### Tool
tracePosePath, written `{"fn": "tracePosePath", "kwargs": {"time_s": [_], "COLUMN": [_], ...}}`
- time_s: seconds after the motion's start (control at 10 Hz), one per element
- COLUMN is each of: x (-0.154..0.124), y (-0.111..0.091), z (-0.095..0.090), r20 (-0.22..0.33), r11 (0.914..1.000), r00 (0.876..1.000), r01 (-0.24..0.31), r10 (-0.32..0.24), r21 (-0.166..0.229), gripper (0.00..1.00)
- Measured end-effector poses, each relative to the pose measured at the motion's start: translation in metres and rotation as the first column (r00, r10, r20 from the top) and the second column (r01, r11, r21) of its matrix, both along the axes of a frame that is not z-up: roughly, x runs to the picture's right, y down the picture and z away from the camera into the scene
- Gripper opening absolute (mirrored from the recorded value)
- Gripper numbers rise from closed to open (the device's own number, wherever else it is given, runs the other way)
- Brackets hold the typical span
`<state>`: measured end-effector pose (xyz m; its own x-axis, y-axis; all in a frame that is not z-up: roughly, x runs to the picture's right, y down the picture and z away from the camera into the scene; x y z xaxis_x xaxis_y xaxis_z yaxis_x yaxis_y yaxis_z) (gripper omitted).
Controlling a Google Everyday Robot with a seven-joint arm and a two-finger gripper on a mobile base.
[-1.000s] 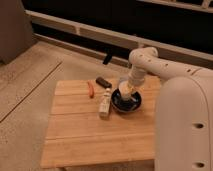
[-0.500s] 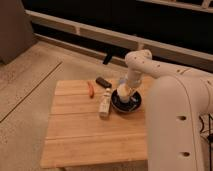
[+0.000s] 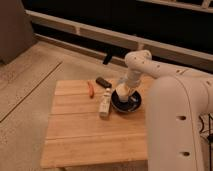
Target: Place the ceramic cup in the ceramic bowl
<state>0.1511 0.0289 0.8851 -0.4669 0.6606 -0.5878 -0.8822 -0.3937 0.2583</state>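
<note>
The ceramic bowl (image 3: pixel 128 104) is a dark glossy dish on the right part of the wooden table (image 3: pixel 90 130). The ceramic cup (image 3: pixel 121 96), small and pale cream, is over the bowl's inside, at the left half. My gripper (image 3: pixel 125 91) comes down from the white arm (image 3: pixel 145 62) and sits right at the cup, above the bowl. The arm's end hides part of the cup.
A cream oblong box-like item (image 3: pixel 104 105) lies just left of the bowl. An orange stick-like item (image 3: pixel 91 89) and a small dark item (image 3: pixel 103 81) lie at the table's back. My large white body (image 3: pixel 175 130) fills the right side.
The arm's end has shifted slightly over the bowl with the cup; my white body fills more of the right side than one second ago.
</note>
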Motion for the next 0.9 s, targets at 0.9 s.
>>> {"fn": "tracePosePath", "kwargs": {"time_s": [0.9], "x": [0.0004], "y": [0.0008], "z": [0.0003], "r20": [-0.001], "r11": [1.0], "r00": [1.0], "r01": [0.0], "r10": [0.0], "r21": [-0.002], "gripper": [0.8]}}
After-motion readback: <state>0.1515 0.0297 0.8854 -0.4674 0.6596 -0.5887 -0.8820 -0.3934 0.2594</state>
